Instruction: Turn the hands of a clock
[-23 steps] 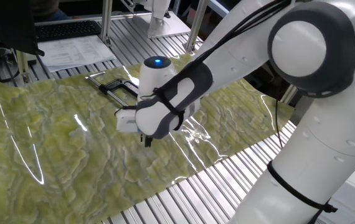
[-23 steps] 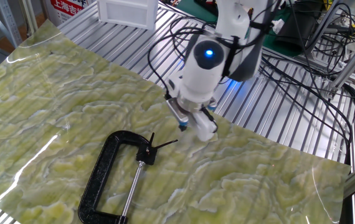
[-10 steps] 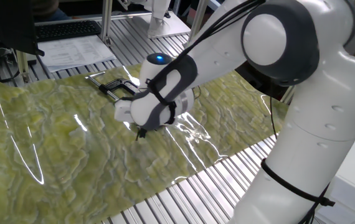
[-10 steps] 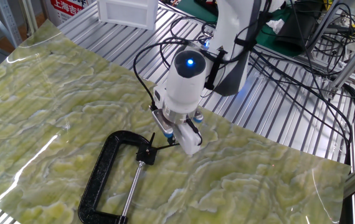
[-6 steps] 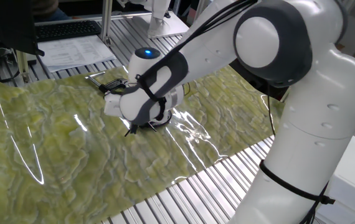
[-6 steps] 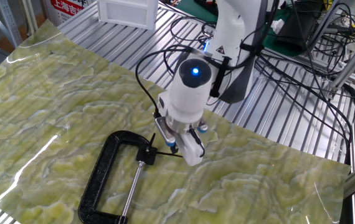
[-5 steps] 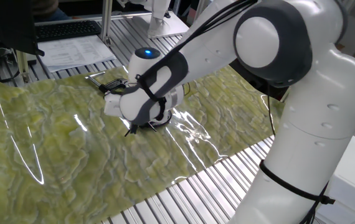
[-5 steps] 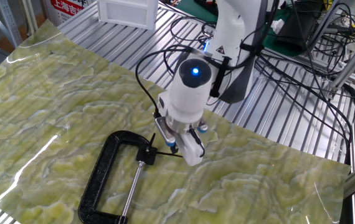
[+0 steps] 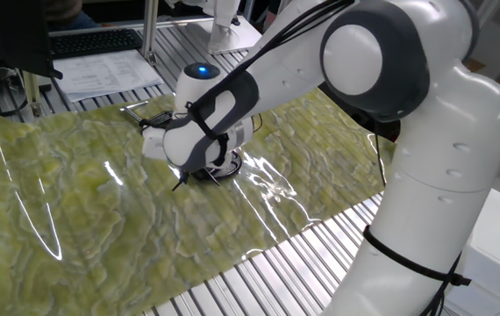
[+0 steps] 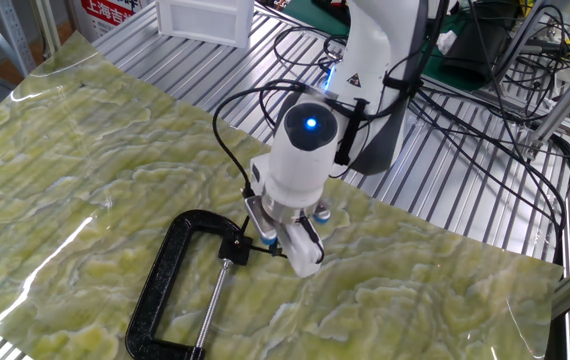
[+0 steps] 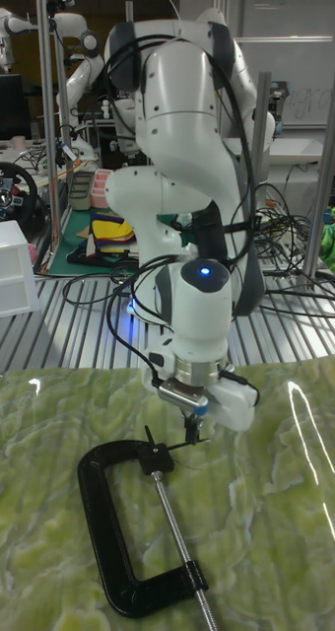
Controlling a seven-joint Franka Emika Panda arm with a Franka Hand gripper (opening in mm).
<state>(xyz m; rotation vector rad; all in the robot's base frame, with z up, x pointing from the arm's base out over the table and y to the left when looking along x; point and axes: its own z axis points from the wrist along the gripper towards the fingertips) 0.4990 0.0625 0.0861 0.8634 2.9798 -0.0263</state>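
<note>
The object is a black C-clamp [image 10: 157, 278] lying flat on the green marbled mat, with a silver threaded rod [image 10: 210, 305] running through its frame. A thin black bar [image 10: 248, 246] crosses the rod's upper end. In the tall fixed view the clamp [image 11: 97, 523] lies just below my gripper [image 11: 192, 426]. My gripper [image 10: 271, 241] points straight down, its fingers close together, with the tips at the right end of that thin bar. I cannot tell whether the bar is pinched. In one fixed view my arm hides most of the clamp [image 9: 152, 120].
The mat [image 10: 55, 170] covers a slatted aluminium table. A white box [image 10: 203, 20] stands at the far edge, and cables [image 10: 485, 110] trail behind the arm. A keyboard [image 9: 92, 41] and papers [image 9: 110, 70] lie beyond the mat. A white bin [image 11: 10, 266] sits at the left.
My gripper has moved down and toward the clamp's screw end. The thin bar has swung from pointing up-right to lying nearly level under the fingertips.
</note>
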